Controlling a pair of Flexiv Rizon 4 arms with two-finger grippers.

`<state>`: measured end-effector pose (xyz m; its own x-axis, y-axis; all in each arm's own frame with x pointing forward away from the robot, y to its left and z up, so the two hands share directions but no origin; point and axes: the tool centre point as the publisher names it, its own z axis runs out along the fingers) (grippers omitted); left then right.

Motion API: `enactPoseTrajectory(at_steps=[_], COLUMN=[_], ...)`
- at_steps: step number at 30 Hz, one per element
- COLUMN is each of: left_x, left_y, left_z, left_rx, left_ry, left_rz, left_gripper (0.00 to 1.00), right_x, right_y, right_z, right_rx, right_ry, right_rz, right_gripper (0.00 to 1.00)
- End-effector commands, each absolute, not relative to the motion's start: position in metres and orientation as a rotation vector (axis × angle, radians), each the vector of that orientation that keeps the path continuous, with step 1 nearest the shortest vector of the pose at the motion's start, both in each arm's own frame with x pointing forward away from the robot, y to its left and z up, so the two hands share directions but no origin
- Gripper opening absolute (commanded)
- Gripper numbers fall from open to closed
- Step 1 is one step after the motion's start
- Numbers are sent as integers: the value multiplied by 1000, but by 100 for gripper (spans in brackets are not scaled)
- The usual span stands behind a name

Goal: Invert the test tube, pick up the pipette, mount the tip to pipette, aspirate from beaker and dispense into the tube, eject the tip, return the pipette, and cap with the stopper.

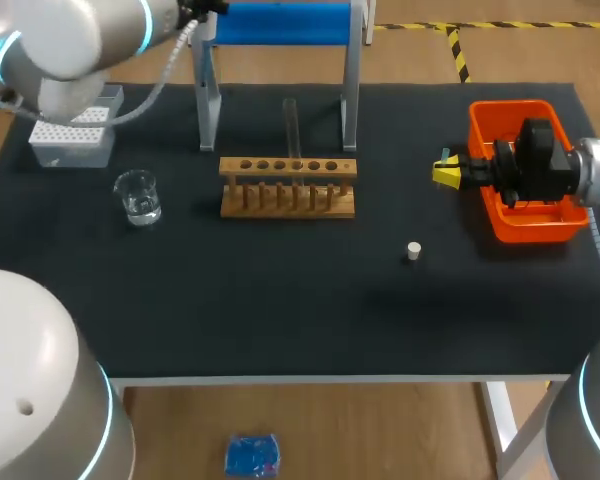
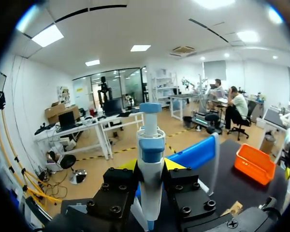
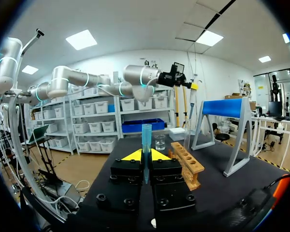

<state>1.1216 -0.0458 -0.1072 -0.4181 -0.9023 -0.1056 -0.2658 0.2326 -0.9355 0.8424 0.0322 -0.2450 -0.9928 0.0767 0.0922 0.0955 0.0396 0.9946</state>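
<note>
Black matting covers the table (image 1: 280,320), and nearest the front edge sits the little white stopper (image 1: 413,251), all alone. Further in, the wooden rack (image 1: 288,200) has the test tube (image 1: 291,120) standing upright in it, with the beaker (image 1: 138,196) off to its left. Out on the right, the right gripper (image 1: 446,172) hangs just beside the orange tray (image 1: 510,232), its fingers pinching a blue tip (image 3: 146,137) with the open end pointing up. Far back, beyond the tip box (image 1: 70,140), the left gripper (image 2: 150,165) is up by the blue stand (image 1: 275,22), clamped around the pipette (image 2: 150,145). This looks like the mounting step. The trick, I'd say, is to line the pipette's nose up dead straight with that open end. Then push along one axis, firmly enough to seat it, and keep both arms high, clear of the upright tube.
</note>
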Motion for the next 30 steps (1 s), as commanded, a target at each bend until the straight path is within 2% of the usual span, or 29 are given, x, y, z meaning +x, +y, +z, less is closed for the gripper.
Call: enactPoseTrajectory(at_steps=[1,20,30], left_x=[1099,973,973], left_y=[-31,-31,-31], left_z=[-95,-88,-88], left_rx=[-953,-560,-560], left_ry=[2061,2312,2312], left_rz=[-1366,-1576,-1576], left_gripper=[0,0,0], right_x=[841,841,841], right_y=[32,32,32], right_z=[-244,-244,-244], right_rx=[-188,-188,-188], right_ry=[-2259,-2259,-2259], right_rz=[-2157,-2157,-2157], right_gripper=[0,0,0])
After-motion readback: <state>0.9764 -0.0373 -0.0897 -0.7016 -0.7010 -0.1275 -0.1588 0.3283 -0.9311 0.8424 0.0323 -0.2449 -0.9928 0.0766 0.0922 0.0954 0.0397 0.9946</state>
